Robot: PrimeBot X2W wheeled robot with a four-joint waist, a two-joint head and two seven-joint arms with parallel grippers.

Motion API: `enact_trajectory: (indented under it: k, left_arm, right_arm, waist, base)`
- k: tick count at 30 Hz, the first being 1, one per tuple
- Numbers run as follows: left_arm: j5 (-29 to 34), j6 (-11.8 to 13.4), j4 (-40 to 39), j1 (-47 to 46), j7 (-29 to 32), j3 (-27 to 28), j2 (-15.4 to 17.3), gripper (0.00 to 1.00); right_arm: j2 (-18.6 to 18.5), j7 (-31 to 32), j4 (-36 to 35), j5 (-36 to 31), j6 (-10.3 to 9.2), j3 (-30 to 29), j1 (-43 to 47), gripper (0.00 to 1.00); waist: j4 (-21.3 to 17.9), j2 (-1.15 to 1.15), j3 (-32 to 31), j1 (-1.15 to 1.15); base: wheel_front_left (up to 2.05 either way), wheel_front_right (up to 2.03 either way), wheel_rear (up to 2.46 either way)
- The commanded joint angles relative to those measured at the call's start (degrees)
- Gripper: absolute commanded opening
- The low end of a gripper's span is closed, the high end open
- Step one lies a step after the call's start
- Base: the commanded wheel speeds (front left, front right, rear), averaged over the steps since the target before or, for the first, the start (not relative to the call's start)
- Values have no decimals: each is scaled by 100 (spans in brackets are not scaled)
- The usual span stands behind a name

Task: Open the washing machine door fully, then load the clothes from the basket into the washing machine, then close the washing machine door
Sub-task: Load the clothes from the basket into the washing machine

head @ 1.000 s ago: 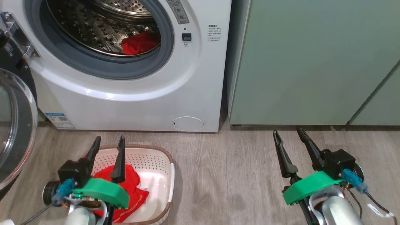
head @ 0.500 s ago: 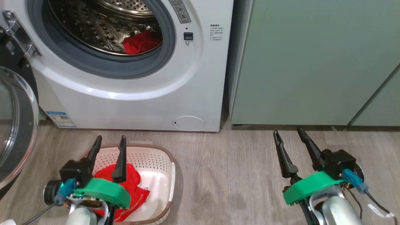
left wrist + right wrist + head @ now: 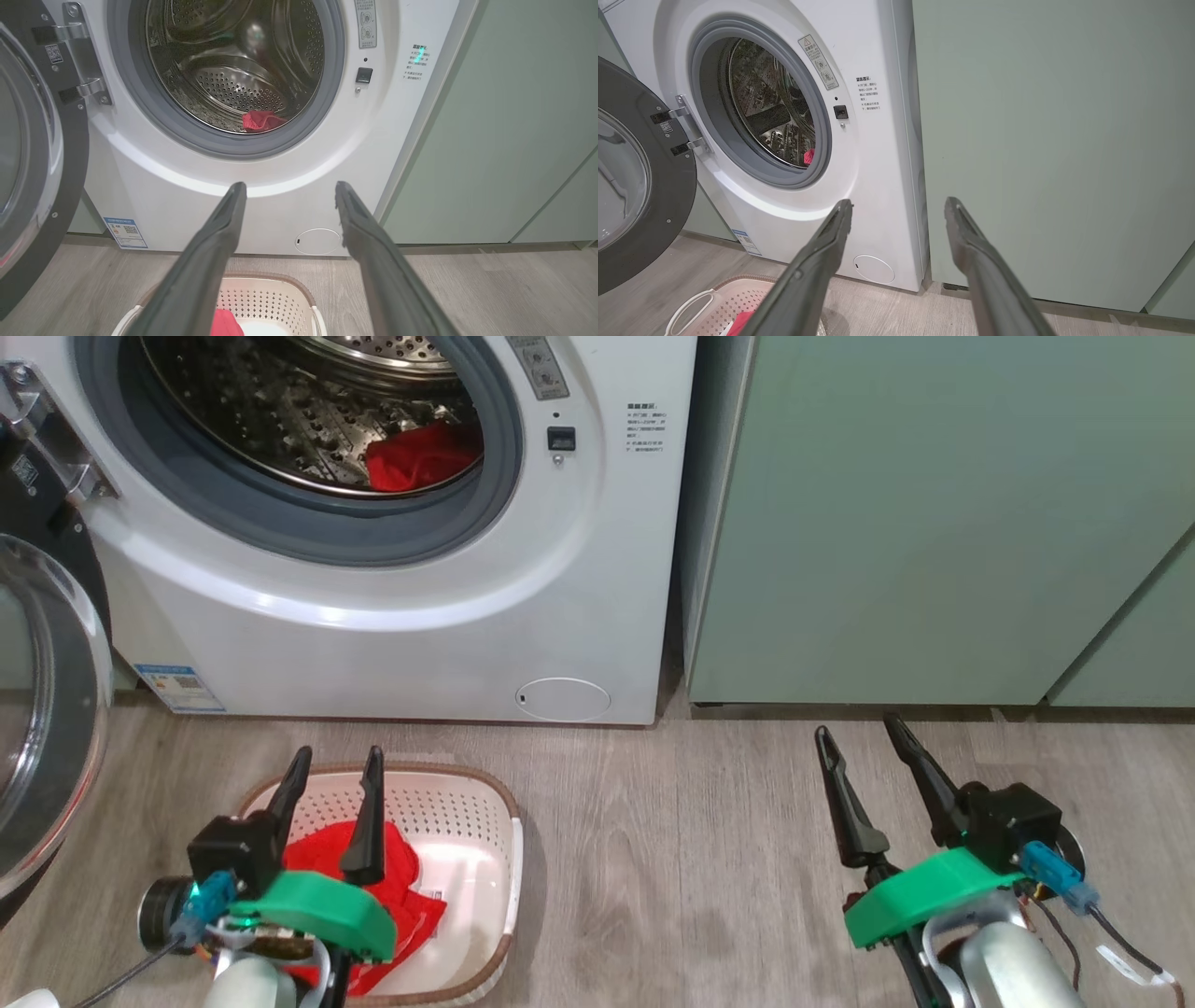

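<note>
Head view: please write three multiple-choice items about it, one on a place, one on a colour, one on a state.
1. Where does the basket stand?
A. on the floor before the washing machine
B. on top of the machine
C. inside a cabinet

2. What colour are the clothes in the basket?
A. blue
B. red
C. yellow

3. How is the washing machine door?
A. shut
B. removed
C. swung open

Answers:
1 A, it rests on the wood floor below the machine's front.
2 B, red fabric lies in it.
3 C, the drum is exposed and the door hangs aside on its hinge.
</note>
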Motion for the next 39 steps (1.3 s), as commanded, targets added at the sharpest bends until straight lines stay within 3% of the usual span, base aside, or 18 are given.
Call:
enact_trajectory:
  k: [1,13,22,30,39]
  left_arm:
    - [-28,43,-137,-177,-56,146,6,100]
    - [-65,58,-5,-158,-56,85,6,100]
    - [-3,52,468,-275,-56,9,6,100]
    - [273,-32,1960,-1063,-56,-29,84,100]
    - [488,-126,3997,-2355,-56,-141,510,100]
  right_arm:
    - [22,-37,-158,14,0,145,-119,100]
    - [11,-37,-144,12,0,173,-137,100]
    - [-4,-37,-221,-27,0,198,-255,100]
    - [-51,-37,-357,-136,0,274,-594,100]
    - [-21,-37,-555,-214,0,319,-1033,100]
  waist:
    - [-4,0,-19,1]
    - [-39,0,2,1]
    - [-81,0,414,1]
    - [-93,0,1476,1]
    - [-326,0,2775,1]
  base:
    - [0,0,0]
    - [0,0,0]
    - [0,0,0]
    - [0,0,0]
    - [0,0,0]
